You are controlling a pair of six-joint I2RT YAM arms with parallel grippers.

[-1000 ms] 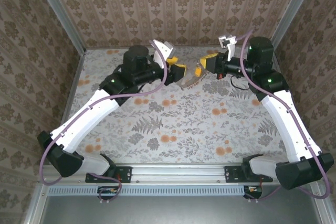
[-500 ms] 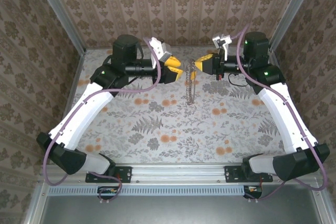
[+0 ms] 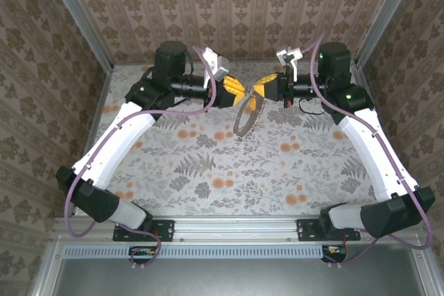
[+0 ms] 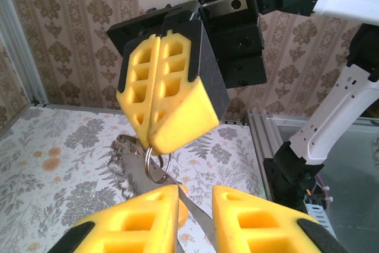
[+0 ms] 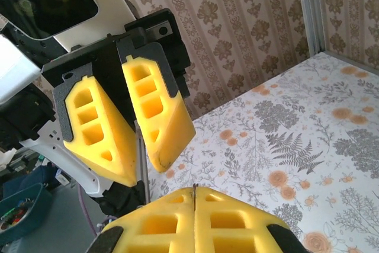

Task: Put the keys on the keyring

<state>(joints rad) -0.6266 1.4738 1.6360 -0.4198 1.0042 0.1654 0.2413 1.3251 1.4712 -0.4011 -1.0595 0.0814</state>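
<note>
I find the right gripper (image 4: 155, 140) with fingers pressed together on the keyring (image 4: 157, 164), which hangs at 11 o'clock just beyond the left gripper (image 4: 195, 197), whose fingers stand slightly apart with nothing between them, the ring's grey strap beyond them running 5-to-11 toward the ring.

The left arm (image 3: 114, 140) and right arm (image 3: 378, 154) wear smooth white shells over their long links, with chunky black housings at the joints and bases. A purple cable (image 3: 67, 202) trails loosely along each one, and a small green light (image 3: 139, 89) glows on a black housing. The left gripper (image 3: 242, 95) and right gripper (image 3: 255, 92) have bright yellow wedge-shaped fingers (image 4: 177, 105), moulded with rows of rectangular pockets and set in black holders. A silvery screw (image 4: 236, 3) sits in the black bracket behind them.
</note>
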